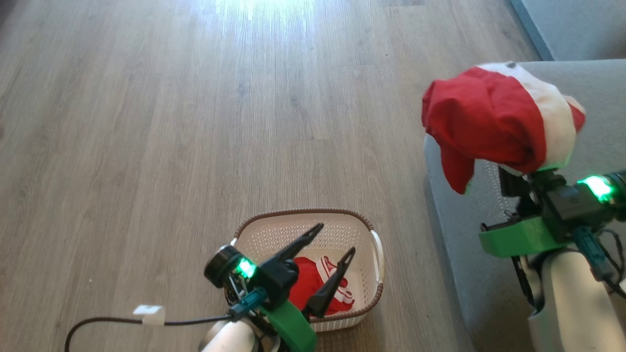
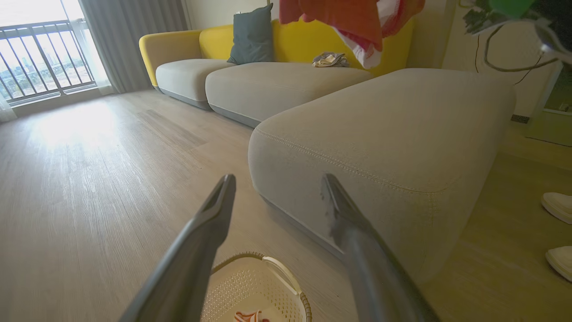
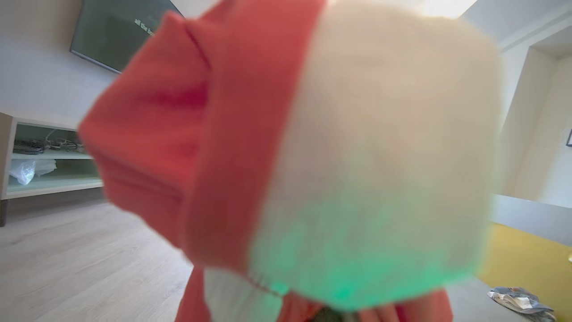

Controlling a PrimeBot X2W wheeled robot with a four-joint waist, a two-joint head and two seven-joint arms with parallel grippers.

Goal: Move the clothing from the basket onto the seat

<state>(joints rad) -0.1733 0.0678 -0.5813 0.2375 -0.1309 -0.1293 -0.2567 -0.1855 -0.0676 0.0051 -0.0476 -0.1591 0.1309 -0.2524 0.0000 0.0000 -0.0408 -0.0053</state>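
We begin with the seat (image 1: 599, 146), the broad grey upholstered block at our right. Its rounded corner and pale seam are plain in the left wrist view, and its top is bare where we can see it. On the wooden floor (image 1: 146, 146) just beside the seat's side sits the basket (image 1: 266, 234), cream and perforated with a brown rim.

One red garment (image 1: 484, 122) is up in the air over the seat's edge, bunched, with its white trim band to the right and a loose red flap hanging on the floor side. It rides on the right gripper (image 1: 513, 182). That gripper's fingers are buried in the cloth, and they are clamped on it. The other red garment (image 1: 305, 288) lies crumpled in the near end of the basket, striped trim uppermost.

The left gripper (image 1: 336, 238) hangs above the basket, fingers spread wide, nothing between them.

We judge the step in hand to be delivering the first garment: it is out of the basket and over the seat, not yet laid down. The next move calls for the right arm to reach further in over the cushion and lower before letting go — released here, the hanging flap could drag the cloth off the edge. After that, the left gripper needs only to drop into the basket and close on the remaining piece.
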